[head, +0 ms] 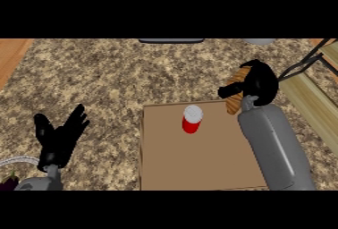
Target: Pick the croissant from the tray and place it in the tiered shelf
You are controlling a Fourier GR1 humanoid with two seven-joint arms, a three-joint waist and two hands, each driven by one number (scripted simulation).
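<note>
My right hand (259, 82), upper right of the frame, is curled round the croissant (235, 91), held over the tray's (198, 161) upper right corner. My left hand (61, 136) rests open at lower left. The red can (191, 119) shows no readable label.

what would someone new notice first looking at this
Probably the right hand, curled round the croissant above the tray's far right corner, close to the wooden shelf at the right edge. Next, the red can standing on the brown tray, mid-counter. The left hand rests open at lower left.
</note>
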